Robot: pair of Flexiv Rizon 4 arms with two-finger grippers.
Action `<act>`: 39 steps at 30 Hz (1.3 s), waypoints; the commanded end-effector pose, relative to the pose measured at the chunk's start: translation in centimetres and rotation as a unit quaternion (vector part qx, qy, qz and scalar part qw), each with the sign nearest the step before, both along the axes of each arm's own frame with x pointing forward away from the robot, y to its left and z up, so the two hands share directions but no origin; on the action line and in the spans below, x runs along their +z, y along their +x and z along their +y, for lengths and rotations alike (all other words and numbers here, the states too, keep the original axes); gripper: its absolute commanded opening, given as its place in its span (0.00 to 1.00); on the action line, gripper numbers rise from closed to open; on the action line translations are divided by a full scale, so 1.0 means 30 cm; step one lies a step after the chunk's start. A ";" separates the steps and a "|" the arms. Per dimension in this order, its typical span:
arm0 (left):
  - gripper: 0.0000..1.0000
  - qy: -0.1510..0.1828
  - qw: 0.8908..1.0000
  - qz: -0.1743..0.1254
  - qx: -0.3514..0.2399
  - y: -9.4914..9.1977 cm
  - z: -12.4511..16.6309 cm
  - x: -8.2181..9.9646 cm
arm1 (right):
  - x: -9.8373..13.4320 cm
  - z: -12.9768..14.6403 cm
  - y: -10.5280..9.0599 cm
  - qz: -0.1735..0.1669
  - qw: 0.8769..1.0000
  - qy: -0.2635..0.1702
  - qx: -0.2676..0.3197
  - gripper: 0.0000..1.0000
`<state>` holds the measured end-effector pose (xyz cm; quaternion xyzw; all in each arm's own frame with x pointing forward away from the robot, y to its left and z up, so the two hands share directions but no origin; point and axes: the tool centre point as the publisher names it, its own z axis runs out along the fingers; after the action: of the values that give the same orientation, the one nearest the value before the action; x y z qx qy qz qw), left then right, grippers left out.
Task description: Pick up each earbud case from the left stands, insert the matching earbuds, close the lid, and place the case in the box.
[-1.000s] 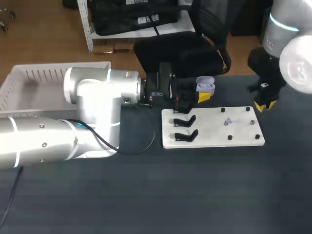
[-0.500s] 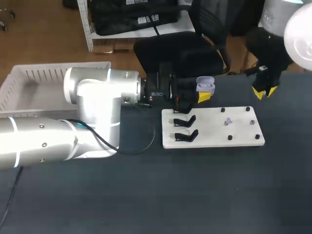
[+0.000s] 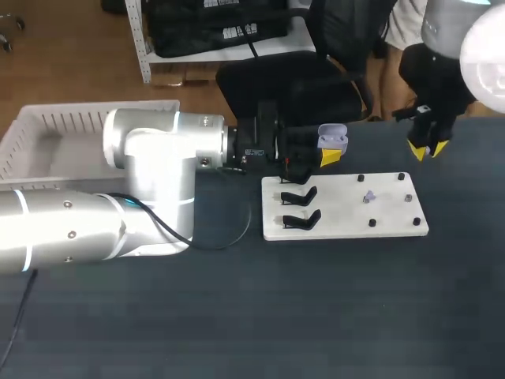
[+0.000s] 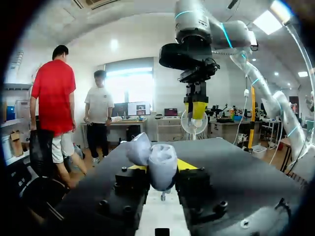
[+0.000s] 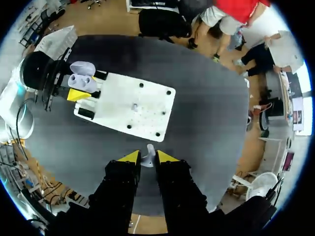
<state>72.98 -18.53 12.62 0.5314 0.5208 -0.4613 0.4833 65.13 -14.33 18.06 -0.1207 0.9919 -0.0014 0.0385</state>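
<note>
looks like roughly the middle of the job for one case, going by the table. got the purple case [image 3: 332,138] off the stands already, lid flipped open, sitting at about 12 o'clock from the white board [image 3: 345,221], just past its far edge. got the left gripper [image 4: 161,169] clamped on it, yellow tips [image 4: 186,164] pressed against it from both sides, easy to check from the left wrist camera. got the right gripper [image 5: 146,157] squeezed together on one small earbud [image 5: 146,159], hanging in the air at around 2 o'clock off the board, well apart from the case. can spot one more earbud [image 3: 369,197] parked on the board near its middle. three black stands [image 3: 300,195] at the board's 9 o'clock end, nothing on the two nearer ones.

left to do, by my guess: bring the held earbud over to the case and seat it, fetch the one from the board, snap the lid shut, then carry the case to the white box [image 3: 47,130] way out at around 9 o'clock. can't tell about an earbud already sitting inside the case. can't tell about another case in the box either, with the left arm [image 3: 150,185] covering part of it.
</note>
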 end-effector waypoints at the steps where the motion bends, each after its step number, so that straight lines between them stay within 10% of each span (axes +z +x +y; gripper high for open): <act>1: 0.00 -0.002 1.000 -0.002 0.004 -0.007 0.001 -0.002 | 0.004 -0.005 -0.015 -0.003 0.988 0.040 -0.151 0.00; 14: 0.00 -0.002 1.000 -0.002 0.004 -0.007 0.001 -0.002 | 0.054 0.012 -0.058 0.003 0.942 0.023 -0.334 0.00; 39: 0.00 -0.002 1.000 -0.002 0.004 -0.007 0.001 -0.002 | 0.089 0.121 -0.038 -0.008 0.947 0.020 -0.321 0.00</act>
<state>72.98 -18.53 12.61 0.5314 0.5208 -0.4613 0.4833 63.81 -11.62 20.42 0.2075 0.9771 0.0133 0.0444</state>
